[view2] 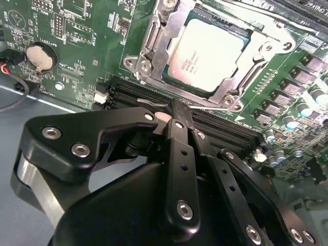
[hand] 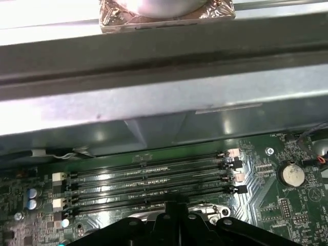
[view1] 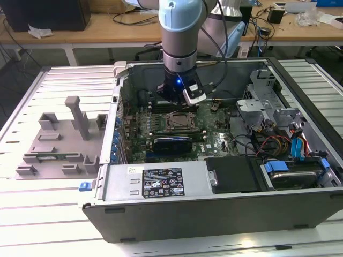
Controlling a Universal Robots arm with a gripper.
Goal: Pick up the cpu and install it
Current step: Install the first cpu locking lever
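Inside the open computer case [view1: 161, 184] the cpu [view2: 210, 54] sits in its socket — just beyond the claw [view2: 177, 110], fingers pressed together, empty.

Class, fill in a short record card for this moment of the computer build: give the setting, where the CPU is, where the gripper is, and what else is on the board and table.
setting: open computer case lying on a slatted table
cpu: silver-topped chip lying in the socket frame on the motherboard
gripper: just above the memory slots, beside the socket, holding nothing
coin battery: on the board, apart from the socket
beside the case: grey fixture tray at the exterior view's left
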